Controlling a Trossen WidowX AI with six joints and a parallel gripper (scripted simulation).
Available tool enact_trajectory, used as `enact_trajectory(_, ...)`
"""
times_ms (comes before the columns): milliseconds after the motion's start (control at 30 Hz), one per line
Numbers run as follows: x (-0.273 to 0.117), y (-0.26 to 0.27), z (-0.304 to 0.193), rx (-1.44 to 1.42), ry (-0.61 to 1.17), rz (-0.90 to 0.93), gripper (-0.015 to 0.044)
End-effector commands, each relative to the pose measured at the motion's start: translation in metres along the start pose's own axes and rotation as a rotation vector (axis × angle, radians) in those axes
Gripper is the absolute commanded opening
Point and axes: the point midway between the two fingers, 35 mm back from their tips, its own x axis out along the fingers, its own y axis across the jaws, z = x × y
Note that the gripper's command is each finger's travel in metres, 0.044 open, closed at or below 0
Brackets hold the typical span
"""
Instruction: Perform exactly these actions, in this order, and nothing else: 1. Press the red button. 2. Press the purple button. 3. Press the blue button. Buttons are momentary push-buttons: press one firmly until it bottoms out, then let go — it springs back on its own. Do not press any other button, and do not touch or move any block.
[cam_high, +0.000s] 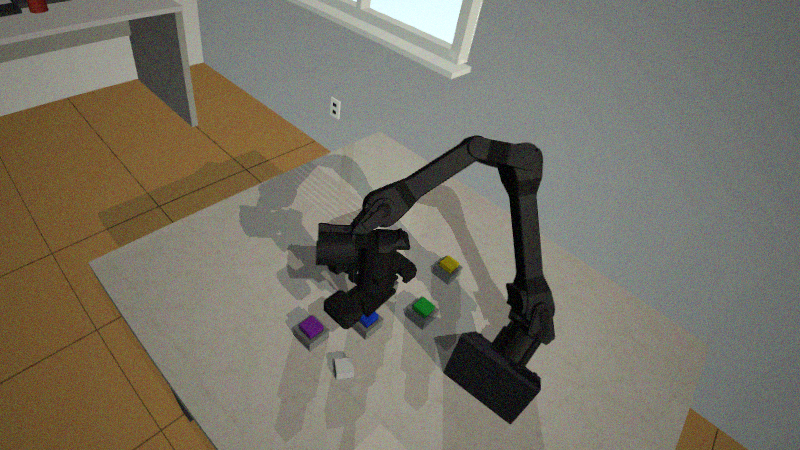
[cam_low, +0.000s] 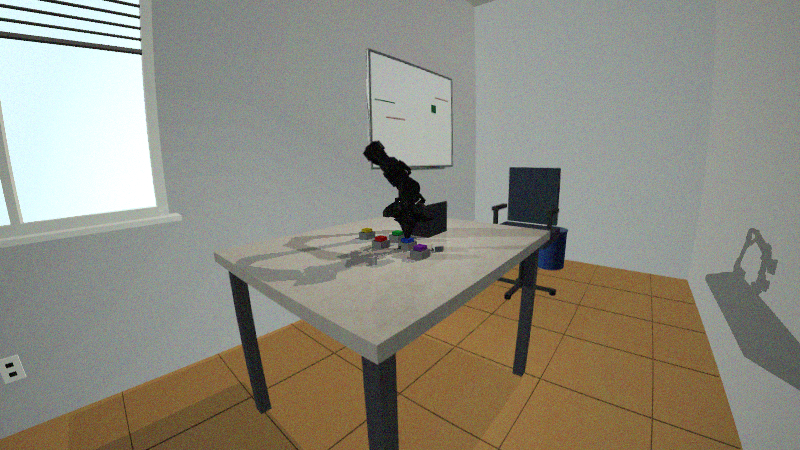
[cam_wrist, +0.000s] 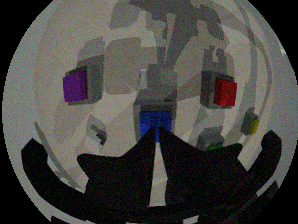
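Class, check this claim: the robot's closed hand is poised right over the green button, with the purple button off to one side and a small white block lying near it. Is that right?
Not quite. The closed hand is over the blue button, not the green button; the wrist view shows blue right at the fingertips. The purple button off to one side and the white block near it are as stated.
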Motion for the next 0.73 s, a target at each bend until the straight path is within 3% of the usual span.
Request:
enact_trajectory(0, -0.025, 0.001, -0.001, 0.001, -0.002, 0.005, 0.002)
enact_trajectory(133, -0.025, 0.001, -0.001, 0.001, -0.002, 0.005, 0.002)
enact_trajectory(467, -0.085, 0.088, -0.012, 0.001, -0.001, 0.013, 0.0283)
enact_trajectory(600, -0.089, 0.094, -0.015, 0.001, -0.001, 0.012, 0.0387)
enact_trajectory(700, -0.089, 0.094, -0.015, 0.001, -0.001, 0.012, 0.04)
